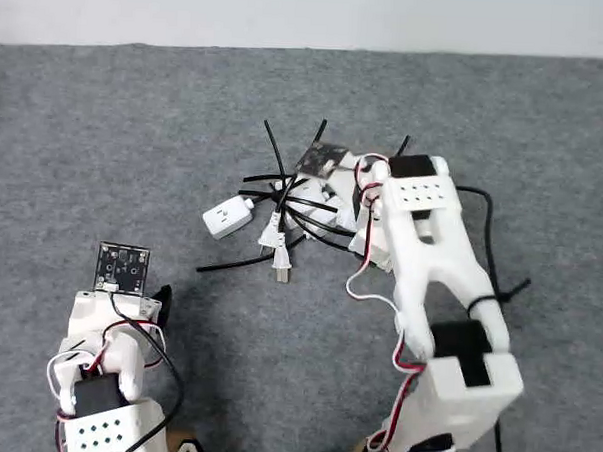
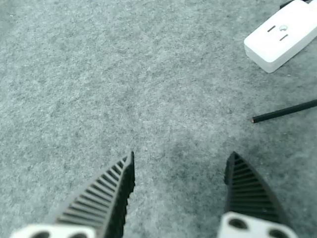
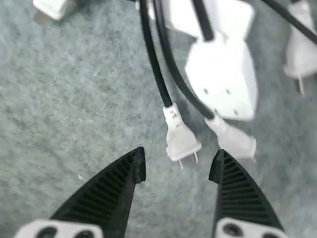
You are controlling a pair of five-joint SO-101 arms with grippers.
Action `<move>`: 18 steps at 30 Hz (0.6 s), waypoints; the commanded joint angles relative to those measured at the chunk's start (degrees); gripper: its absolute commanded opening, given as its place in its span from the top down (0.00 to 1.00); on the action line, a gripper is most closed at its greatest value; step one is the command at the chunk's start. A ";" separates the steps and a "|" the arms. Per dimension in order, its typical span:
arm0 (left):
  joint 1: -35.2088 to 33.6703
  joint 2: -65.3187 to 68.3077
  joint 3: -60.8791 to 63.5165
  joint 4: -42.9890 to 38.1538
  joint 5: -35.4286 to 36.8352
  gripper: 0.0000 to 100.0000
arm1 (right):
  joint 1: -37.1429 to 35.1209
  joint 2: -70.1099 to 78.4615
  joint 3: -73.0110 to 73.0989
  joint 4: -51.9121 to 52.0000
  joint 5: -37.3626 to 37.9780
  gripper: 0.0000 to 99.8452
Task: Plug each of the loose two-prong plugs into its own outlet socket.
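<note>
Left hand: released, jaws spread over bare grey surface, toward its left edge;
Right hand: released, jaws apart, grasping nothing;
Nearest plug: white two-prong plug lies flat just ahead of the right hand's gap, untouched, prongs toward it;
Second plug: just beside the first;
Outlets: white block among black cords mid-surface; single outlet nearer the left hand
</note>
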 commanded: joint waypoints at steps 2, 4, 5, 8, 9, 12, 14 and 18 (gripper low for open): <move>0.26 0.00 -0.31 -0.62 -0.53 0.72 | 1.36 1.63 -5.19 0.57 8.35 0.78; 0.26 0.00 0.13 -1.23 -0.53 0.72 | 1.63 2.59 -5.71 0.22 9.67 0.78; 0.26 0.00 0.13 -1.23 -0.53 0.72 | 1.63 3.03 -5.80 0.13 10.11 0.78; 0.26 0.00 0.13 -1.23 -0.53 0.72 | 1.63 4.44 -5.89 -1.27 11.25 0.78; 0.26 0.00 0.13 -1.23 -0.53 0.72 | 1.63 5.05 -5.89 -1.98 11.34 0.78; 0.26 0.09 0.13 -1.23 -0.53 0.72 | 2.33 6.64 -5.89 -4.35 11.78 0.78; 0.26 0.09 0.13 -1.14 -0.53 0.72 | 2.95 7.69 -5.98 -5.32 13.63 0.78; 0.26 0.09 0.13 -1.14 -0.53 0.72 | 4.00 9.71 -5.98 -6.37 14.95 0.78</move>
